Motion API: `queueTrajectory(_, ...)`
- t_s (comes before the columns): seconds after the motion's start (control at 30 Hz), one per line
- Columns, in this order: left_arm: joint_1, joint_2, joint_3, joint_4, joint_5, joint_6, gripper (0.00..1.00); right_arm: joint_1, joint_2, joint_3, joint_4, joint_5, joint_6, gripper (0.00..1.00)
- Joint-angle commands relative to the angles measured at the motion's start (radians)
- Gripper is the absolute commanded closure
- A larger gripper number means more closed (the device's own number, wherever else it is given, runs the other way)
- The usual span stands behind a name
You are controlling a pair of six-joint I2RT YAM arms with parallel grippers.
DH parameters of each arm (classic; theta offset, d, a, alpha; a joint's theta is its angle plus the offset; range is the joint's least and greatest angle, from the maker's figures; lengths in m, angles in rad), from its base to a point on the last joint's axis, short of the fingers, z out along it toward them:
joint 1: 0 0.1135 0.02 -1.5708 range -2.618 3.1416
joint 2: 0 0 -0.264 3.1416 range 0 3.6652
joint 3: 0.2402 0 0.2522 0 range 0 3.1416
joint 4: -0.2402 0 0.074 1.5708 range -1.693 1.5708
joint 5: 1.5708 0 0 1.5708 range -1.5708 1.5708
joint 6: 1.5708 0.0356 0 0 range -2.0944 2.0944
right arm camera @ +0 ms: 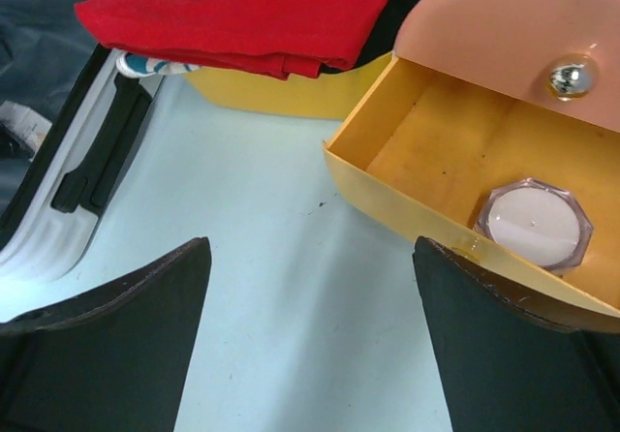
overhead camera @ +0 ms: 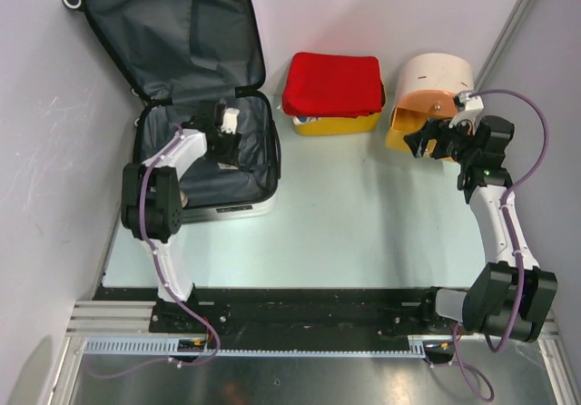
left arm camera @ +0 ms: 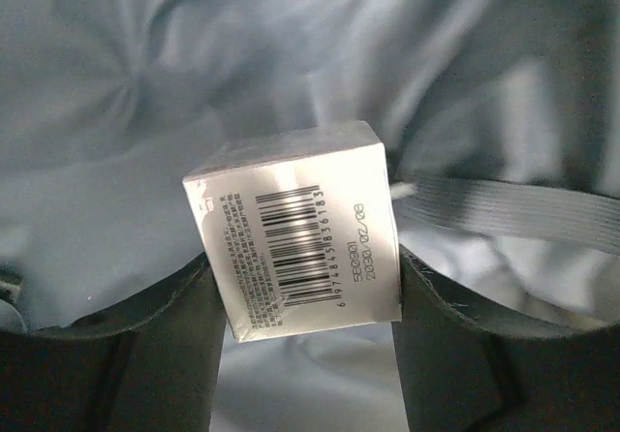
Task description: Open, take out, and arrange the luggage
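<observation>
Small box point(left arm camera: 291, 229) is pinched by left gripper point(left arm camera: 302, 262) just over the lining, presumably to be lifted out. Right gripper point(right arm camera: 310, 258) is held spread and empty before the open drawer point(right arm camera: 387, 209), likely the drop-off. Luggage point(overhead camera: 172, 33) is laid open, upper left of top view.

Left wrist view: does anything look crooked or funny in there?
Yes, a little. The small silver box with the barcode sits tilted between the fingers of the left gripper, not square to them, over the grey lining of the luggage. Nothing looks spilled or broken.
</observation>
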Motion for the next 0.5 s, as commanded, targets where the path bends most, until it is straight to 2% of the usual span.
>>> queueTrajectory(0.0,-0.120,-0.203,0.039,0.026,0.122,0.180,0.90,0.009,0.039,0.090,-0.020,-0.093,-0.064,0.10)
queueTrajectory(0.07,-0.194,-0.240,0.067,0.018,0.223,0.254,0.90,0.004,0.051,0.107,-0.052,-0.130,-0.092,0.10)
queueTrajectory(0.13,-0.278,-0.286,0.075,0.001,0.312,0.395,0.87,0.003,0.071,0.133,-0.099,-0.155,-0.122,0.09)
queueTrajectory(0.27,-0.432,-0.289,0.053,-0.033,0.335,0.599,0.87,-0.010,0.089,0.159,-0.165,-0.165,-0.193,0.09)
queueTrajectory(0.4,-0.563,-0.189,0.078,-0.040,0.338,0.658,0.88,-0.023,0.097,0.168,-0.231,-0.156,-0.260,0.09)
queueTrajectory(0.47,-0.591,-0.100,0.113,-0.045,0.347,0.667,0.86,-0.029,0.099,0.170,-0.282,-0.165,-0.294,0.09)
